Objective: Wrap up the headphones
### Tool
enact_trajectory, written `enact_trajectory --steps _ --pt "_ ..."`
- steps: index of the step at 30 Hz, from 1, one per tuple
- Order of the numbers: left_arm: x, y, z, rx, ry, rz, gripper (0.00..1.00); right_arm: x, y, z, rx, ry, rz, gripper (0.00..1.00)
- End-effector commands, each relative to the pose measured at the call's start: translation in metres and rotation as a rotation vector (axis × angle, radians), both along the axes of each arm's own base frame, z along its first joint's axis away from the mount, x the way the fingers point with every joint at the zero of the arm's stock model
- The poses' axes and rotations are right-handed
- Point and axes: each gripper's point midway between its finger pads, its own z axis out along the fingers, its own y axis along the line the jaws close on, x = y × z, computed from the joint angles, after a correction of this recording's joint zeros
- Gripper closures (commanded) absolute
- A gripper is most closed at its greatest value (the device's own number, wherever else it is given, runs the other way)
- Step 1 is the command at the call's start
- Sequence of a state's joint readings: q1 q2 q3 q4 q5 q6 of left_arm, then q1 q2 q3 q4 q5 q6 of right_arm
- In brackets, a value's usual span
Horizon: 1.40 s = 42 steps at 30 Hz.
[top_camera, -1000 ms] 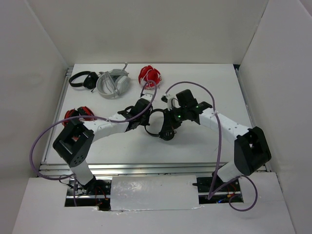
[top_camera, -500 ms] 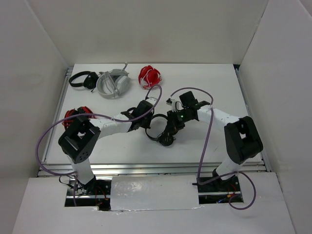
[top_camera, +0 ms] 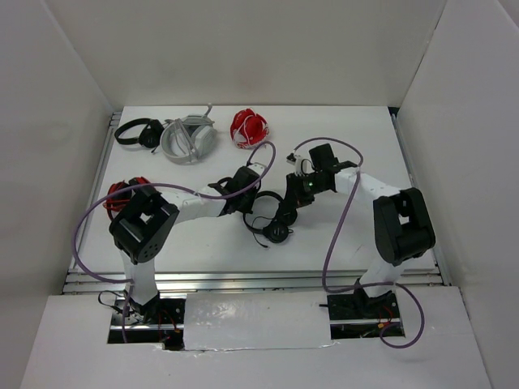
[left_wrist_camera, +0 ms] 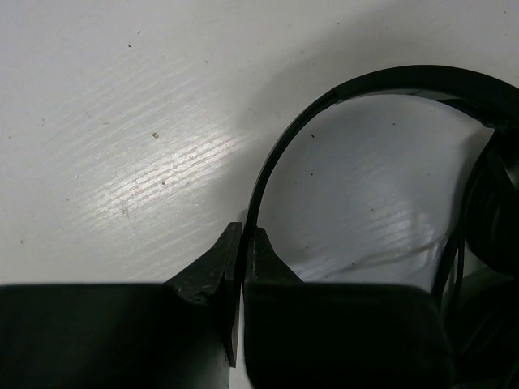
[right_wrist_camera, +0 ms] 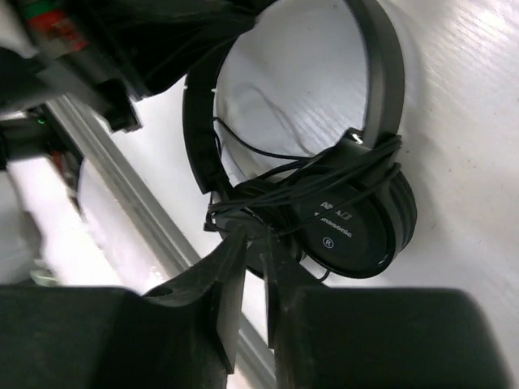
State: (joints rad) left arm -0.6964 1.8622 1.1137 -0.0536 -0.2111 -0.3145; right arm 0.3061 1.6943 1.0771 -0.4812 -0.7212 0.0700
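The small black headphones [top_camera: 276, 232] sit in the middle of the table between my two arms. Their thin cable [right_wrist_camera: 285, 190] is wound round the stacked earcups [right_wrist_camera: 357, 231]. My left gripper [left_wrist_camera: 243, 237] is shut on the thin headband [left_wrist_camera: 324, 99], which arcs away to the right; from above this gripper [top_camera: 254, 198] is left of the headband loop. My right gripper [right_wrist_camera: 255, 241] comes from the right and has its jaws nearly together on cable strands beside the earcup. In the top view it [top_camera: 285, 214] is just above the earcups.
At the back left lie larger grey-white headphones [top_camera: 188, 139] and another black pair [top_camera: 136, 132]. A red bundle [top_camera: 248, 126] is at the back centre and a red item [top_camera: 130, 188] at the left behind my left arm. Purple arm cables [top_camera: 336, 235] loop over the table.
The right arm has folded in closer, its wrist moving back and right. The earcups have shifted slightly toward the near edge. Both grips are unchanged.
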Motion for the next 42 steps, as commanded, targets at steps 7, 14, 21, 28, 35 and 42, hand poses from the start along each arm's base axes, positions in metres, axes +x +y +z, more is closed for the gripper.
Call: enact_trajectory --steps 7,14,21,28,35,42 --pt "0.016 0.005 -0.007 -0.042 0.013 0.061 1.00 -0.025 0.018 0.046 -0.177 -0.480 0.065 0.29" --pt "0.020 0.004 0.001 -0.056 0.005 0.076 1.00 -0.082 0.044 0.035 -0.215 -0.593 0.209 0.29" --pt "0.021 0.012 0.001 -0.040 -0.001 0.136 1.00 -0.104 0.070 0.001 -0.268 -0.534 0.182 0.31" --pt "0.018 0.010 0.004 -0.066 0.001 0.134 1.00 -0.085 0.068 -0.026 -0.347 -0.529 0.098 0.34" --pt "0.017 0.010 0.008 -0.073 -0.008 0.129 1.00 -0.070 0.060 -0.040 -0.399 -0.531 0.034 0.35" --pt "0.017 0.011 0.010 -0.071 -0.013 0.126 1.00 -0.070 0.064 -0.057 -0.419 -0.495 0.058 0.51"
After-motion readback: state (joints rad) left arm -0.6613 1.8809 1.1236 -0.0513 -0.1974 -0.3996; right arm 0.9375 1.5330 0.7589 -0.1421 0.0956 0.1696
